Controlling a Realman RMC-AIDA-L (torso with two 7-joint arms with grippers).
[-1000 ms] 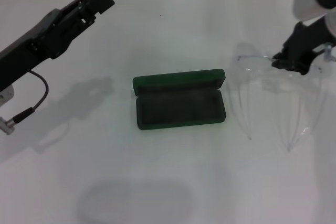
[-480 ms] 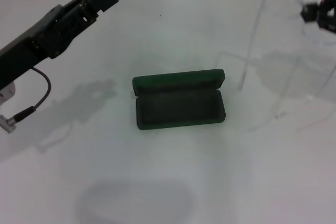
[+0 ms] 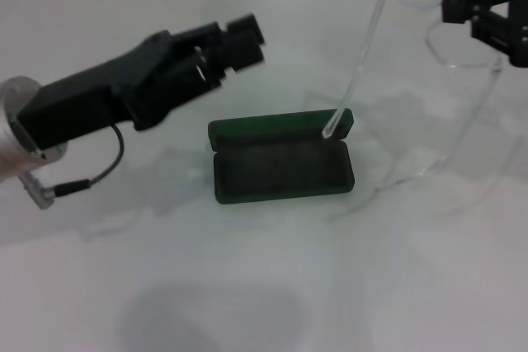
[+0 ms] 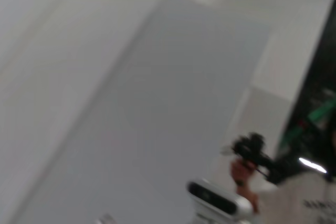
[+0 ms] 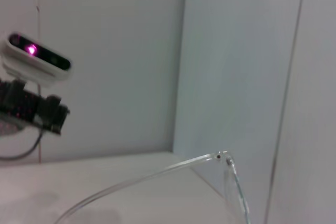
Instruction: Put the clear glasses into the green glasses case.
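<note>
The green glasses case (image 3: 280,172) lies open at the middle of the table, its lid (image 3: 280,128) folded back on the far side. My right gripper (image 3: 487,16) hangs high at the far right, shut on the clear glasses (image 3: 356,59), which are lifted off the table. One long clear arm slants down, and its tip (image 3: 330,131) is over the lid's right corner. The right wrist view shows a glasses arm (image 5: 152,176) and its hinge (image 5: 224,157). My left gripper (image 3: 241,41) reaches in over the table, above and behind the case's left part.
The white table (image 3: 247,286) carries only the case, with shadows of both arms on it. A cable (image 3: 99,172) loops under my left arm. A tiled wall runs along the far edge. The left wrist view shows wall panels, equipment and a person at the lower right.
My right gripper has raised the glasses off the table and carried them inward, so an arm tip now hangs at the case lid. My left arm has swung in toward the case.
</note>
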